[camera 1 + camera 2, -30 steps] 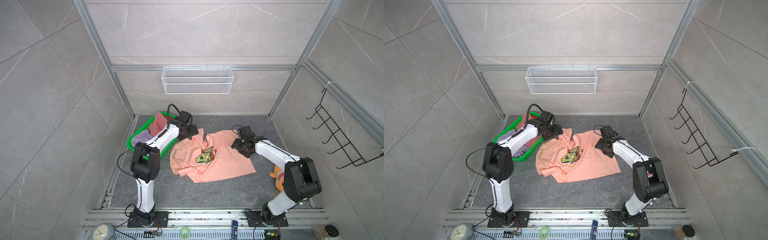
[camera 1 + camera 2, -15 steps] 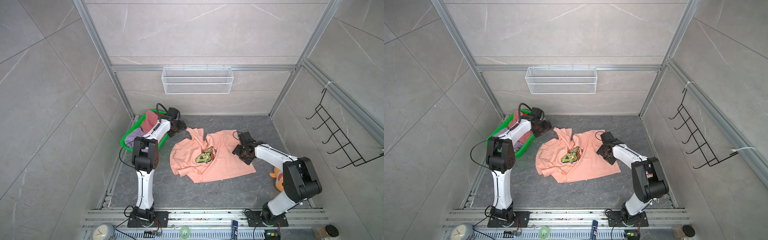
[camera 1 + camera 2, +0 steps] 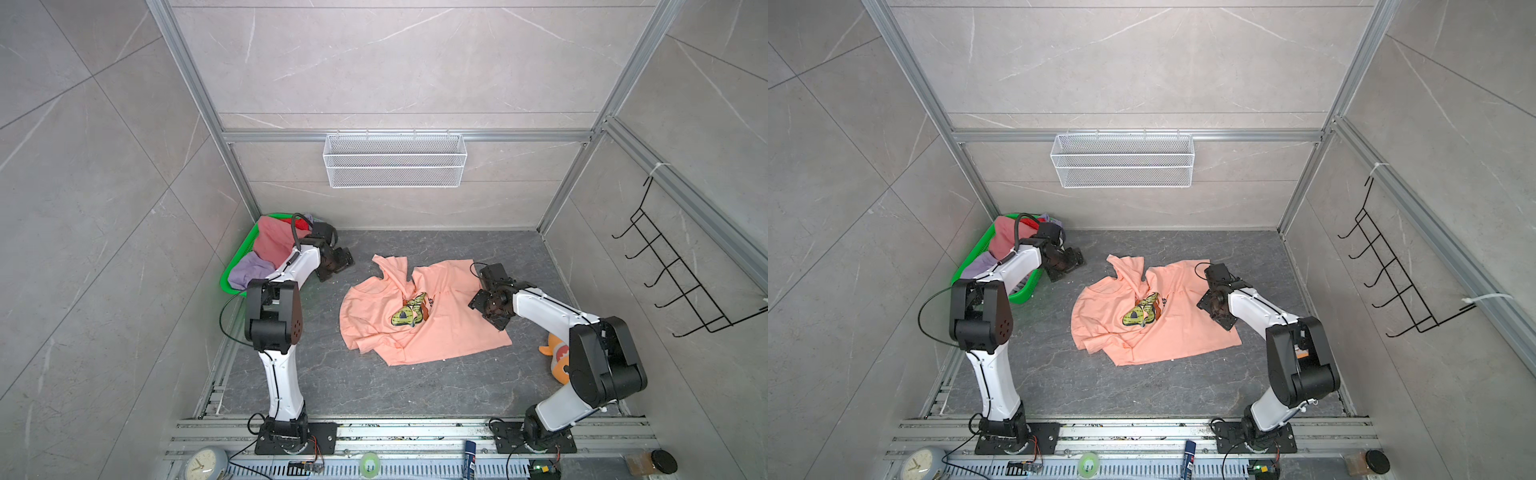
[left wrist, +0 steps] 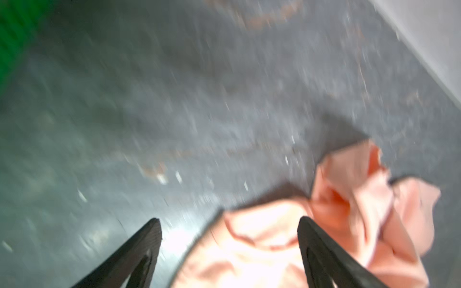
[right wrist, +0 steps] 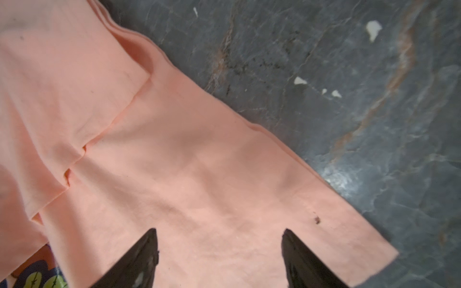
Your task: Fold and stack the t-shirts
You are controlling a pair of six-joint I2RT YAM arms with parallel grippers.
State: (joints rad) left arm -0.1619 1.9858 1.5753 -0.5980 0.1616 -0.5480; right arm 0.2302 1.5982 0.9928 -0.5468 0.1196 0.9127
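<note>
A peach-salmon t-shirt [image 3: 440, 332] [image 3: 1167, 336] lies spread face up on the dark floor, its green-yellow graphic [image 3: 409, 316] showing and one sleeve [image 3: 390, 266] rumpled at the back. My left gripper [image 3: 338, 266] [image 3: 1069, 264] hangs open over bare floor between the basket and that sleeve; the blurred left wrist view has the shirt [image 4: 262, 249] below its spread jaws [image 4: 229, 222]. Over the shirt's right side [image 5: 199, 162], my right gripper [image 3: 484, 309] [image 5: 220, 230] is open and holds nothing. Dusty pink [image 3: 272, 241] and lavender [image 3: 249, 270] t-shirts lie in the basket.
The green basket [image 3: 226, 278] stands at the back left corner against the wall. An orange plush toy [image 3: 557, 357] lies behind the right arm. A white wire shelf [image 3: 395, 160] hangs on the back wall and a black hook rack [image 3: 681, 282] on the right wall.
My left gripper has left the shirt's collar area and moved left together with the basket, leaving the sleeve lying on the floor. The right gripper has shifted slightly nearer along the shirt's right side.
</note>
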